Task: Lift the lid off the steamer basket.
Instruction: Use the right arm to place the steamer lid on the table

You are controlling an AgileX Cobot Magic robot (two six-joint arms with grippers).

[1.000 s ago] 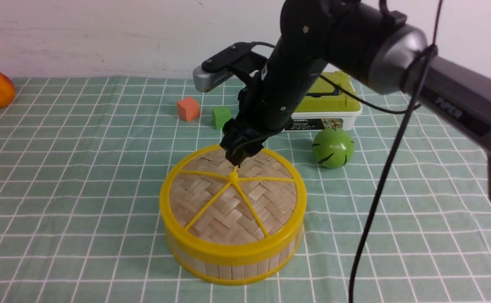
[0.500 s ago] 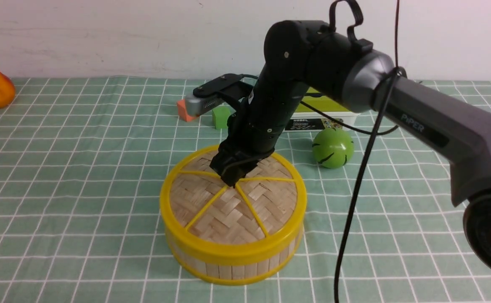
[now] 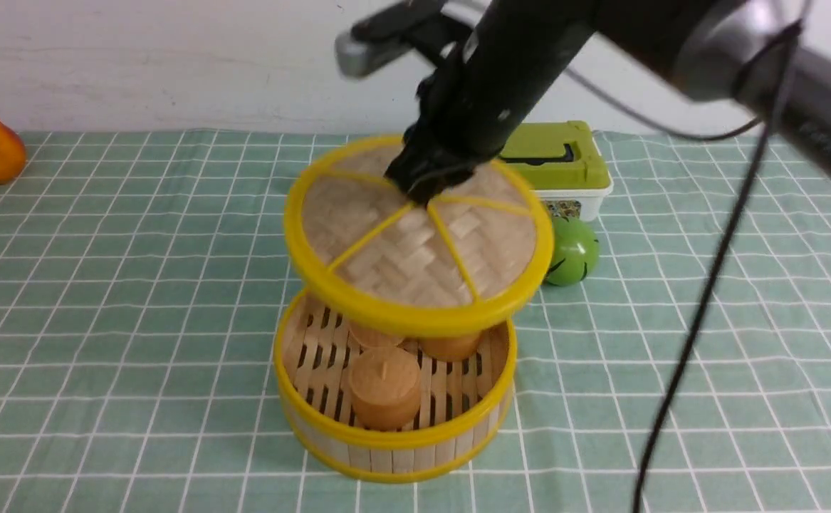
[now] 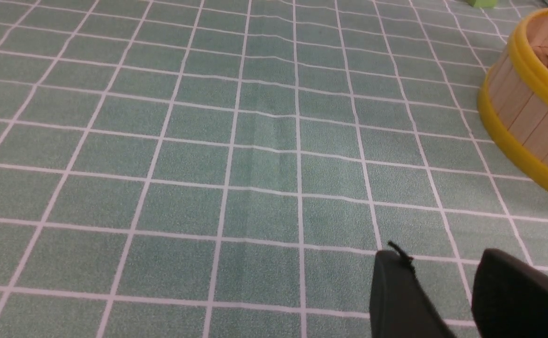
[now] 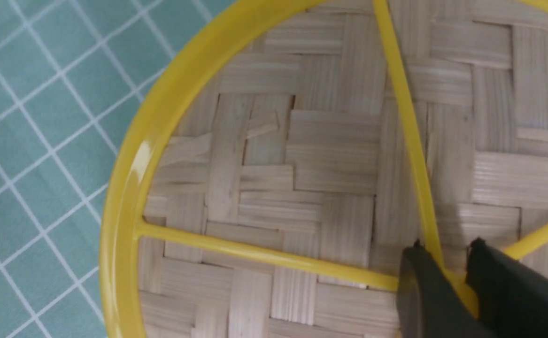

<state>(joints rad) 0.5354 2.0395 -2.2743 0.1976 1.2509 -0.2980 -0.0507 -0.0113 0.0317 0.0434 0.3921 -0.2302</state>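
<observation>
The desk (image 3: 102,320), under a green checked cloth, carries everything. The right arm (image 3: 515,64) reaches down from above, so its pull runs nearly straight up.

The lid (image 3: 401,263) hangs in the air just over the steamer basket (image 3: 387,436), clear of its rim. It tilts, near edge lower than far edge, woven face turned toward the front camera. That is likely because it hangs from one central point. Being a disc, it has no long axis. Its broad plane lies roughly level.

The basket sits open on the desk, with brown buns (image 3: 385,385) on its slatted floor.

The right hand (image 3: 424,189) is clenched on the small centre knob (image 5: 459,291). The left hand (image 4: 443,263) rests low beside the basket, fingers apart, grasping nothing.
</observation>
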